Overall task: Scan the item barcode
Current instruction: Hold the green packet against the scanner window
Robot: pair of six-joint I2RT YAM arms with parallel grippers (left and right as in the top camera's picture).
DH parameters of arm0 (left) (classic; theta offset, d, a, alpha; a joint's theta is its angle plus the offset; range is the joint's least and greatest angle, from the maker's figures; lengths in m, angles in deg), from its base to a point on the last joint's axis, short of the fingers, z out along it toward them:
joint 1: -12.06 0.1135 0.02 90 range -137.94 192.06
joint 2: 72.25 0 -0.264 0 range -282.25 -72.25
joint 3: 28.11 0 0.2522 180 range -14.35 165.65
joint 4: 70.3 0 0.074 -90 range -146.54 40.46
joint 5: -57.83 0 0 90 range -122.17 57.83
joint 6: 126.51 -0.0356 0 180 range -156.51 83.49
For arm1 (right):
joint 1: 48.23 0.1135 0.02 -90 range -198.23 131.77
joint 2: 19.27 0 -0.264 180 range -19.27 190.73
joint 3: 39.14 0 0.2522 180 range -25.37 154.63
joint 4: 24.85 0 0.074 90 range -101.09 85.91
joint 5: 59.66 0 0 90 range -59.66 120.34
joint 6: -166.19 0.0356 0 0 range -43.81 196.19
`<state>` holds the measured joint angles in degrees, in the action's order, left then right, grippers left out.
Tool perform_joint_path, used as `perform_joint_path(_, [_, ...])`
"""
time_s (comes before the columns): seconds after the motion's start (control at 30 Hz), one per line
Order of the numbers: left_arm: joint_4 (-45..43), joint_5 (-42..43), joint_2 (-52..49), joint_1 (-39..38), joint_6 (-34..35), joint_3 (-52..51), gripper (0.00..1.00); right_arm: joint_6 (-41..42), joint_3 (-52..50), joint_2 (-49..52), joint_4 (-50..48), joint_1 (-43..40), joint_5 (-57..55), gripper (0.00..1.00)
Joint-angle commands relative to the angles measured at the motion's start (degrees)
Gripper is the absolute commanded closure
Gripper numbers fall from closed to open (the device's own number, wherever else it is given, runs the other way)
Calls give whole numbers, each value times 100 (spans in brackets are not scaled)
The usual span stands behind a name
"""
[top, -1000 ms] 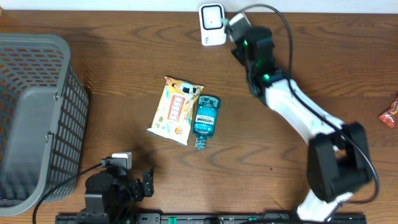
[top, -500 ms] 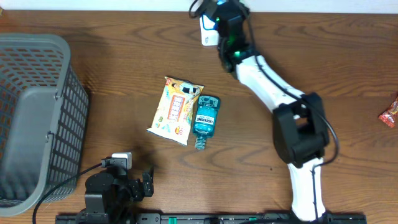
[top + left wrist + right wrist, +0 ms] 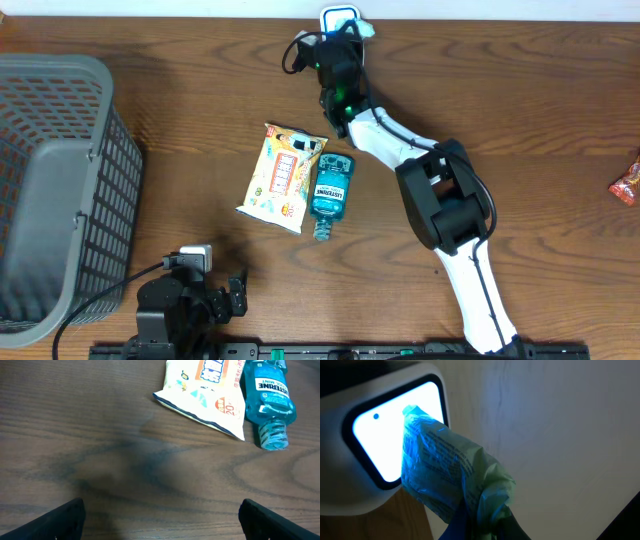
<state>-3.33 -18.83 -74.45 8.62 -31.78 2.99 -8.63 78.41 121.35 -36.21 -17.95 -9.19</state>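
My right gripper is shut on a crumpled pale-green packet and holds it up against the lit window of the white barcode scanner. Blue-white light falls on the packet's printed face. From overhead, the scanner stands at the table's far edge with the right gripper just in front of it, and the packet is mostly hidden there. Far from them, at the near left edge, my left gripper is open over bare wood, its fingertips wide apart with nothing between them.
A yellow snack bag and a blue mouthwash bottle lie side by side mid-table, also in the left wrist view as bag and bottle. A grey mesh basket stands at the left. A red packet lies at the right edge.
The right arm has swung left and straightened at the elbow, carrying the packet from the scanner's right side to in front of its window. The left arm has not moved.
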Motion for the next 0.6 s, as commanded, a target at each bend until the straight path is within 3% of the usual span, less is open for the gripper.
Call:
perform_joint_path(0.0, [166, -13, 7, -13, 28, -63, 2, -162, 125, -79, 94, 57, -107, 99])
perform_joint_path(0.23, [166, -13, 7, -13, 28, -63, 2, 85, 120, -636, 763, -83, -411, 99])
perform_joint_path(0.57, [166, -13, 7, -13, 31, -63, 2, 2310, 120, -2374, 3987, -1366, -706, 99])
